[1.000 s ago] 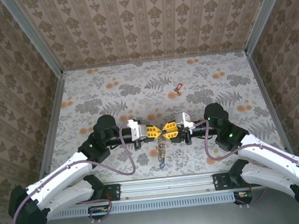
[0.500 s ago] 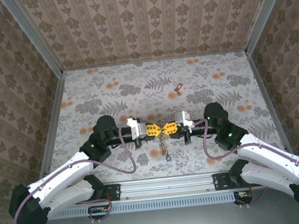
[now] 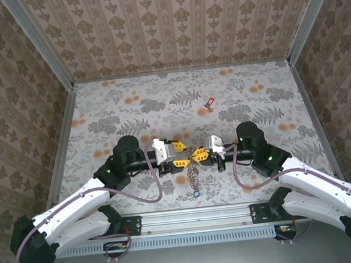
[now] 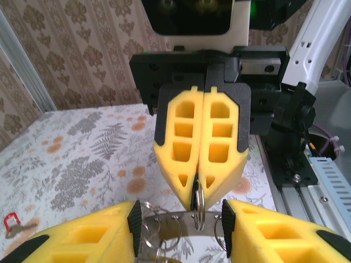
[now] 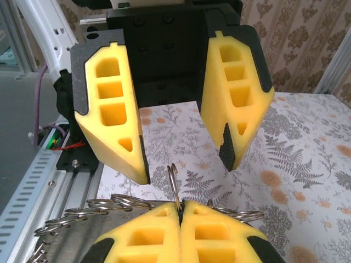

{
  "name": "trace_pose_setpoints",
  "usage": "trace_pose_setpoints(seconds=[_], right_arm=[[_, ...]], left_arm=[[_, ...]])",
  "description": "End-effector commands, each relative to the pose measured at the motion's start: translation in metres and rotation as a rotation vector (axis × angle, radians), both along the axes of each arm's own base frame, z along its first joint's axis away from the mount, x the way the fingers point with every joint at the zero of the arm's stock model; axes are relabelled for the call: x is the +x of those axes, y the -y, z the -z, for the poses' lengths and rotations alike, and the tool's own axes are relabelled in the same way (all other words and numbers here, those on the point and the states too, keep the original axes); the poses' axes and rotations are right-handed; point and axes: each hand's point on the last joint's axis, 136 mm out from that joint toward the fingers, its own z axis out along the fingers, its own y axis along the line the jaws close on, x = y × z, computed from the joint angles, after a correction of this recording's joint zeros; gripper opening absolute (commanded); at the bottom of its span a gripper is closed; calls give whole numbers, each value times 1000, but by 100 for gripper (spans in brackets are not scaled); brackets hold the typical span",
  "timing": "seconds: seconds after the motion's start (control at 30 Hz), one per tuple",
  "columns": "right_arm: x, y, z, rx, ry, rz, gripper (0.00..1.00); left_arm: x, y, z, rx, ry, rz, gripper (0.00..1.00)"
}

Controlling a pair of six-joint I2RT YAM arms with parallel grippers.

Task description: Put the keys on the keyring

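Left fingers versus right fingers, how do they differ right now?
The left fingers stand apart; the right fingers are pressed together. The right fingers pinch a ring of the keyring at their tips; the left fingers just flank it. Both are yellow and face each other.

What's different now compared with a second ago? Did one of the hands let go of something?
The left hand has opened and let go of the keyring. The right hand has closed on it, with the ring's chain still dangling below. The red key farther back has not moved.
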Motion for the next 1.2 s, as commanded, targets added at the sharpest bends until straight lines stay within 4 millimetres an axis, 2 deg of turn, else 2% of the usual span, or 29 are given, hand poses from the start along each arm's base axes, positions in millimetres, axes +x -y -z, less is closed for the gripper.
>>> trace_pose_setpoints(seconds=[0.0, 0.23, 0.77, 0.93, 1.1, 1.17], right_arm=[[-2, 1, -27, 31, 96, -10, 0], [-2, -1, -25, 31, 117, -21, 0], [-4, -6, -34, 77, 89, -47, 0], [-4, -7, -33, 80, 82, -49, 0], [-4, -7, -27, 63, 72, -50, 0], [-5, -7, -24, 45, 60, -62, 0]], left_arm=[[-5, 0, -11, 3, 23, 18, 45], [-10, 1, -9, 20, 28, 48, 37], [-8, 5, -1, 55, 31, 42, 30], [-7, 4, -2, 59, 41, 36, 19], [-9, 3, -6, 51, 60, 39, 0], [-5, 2, -6, 55, 70, 15, 0]])
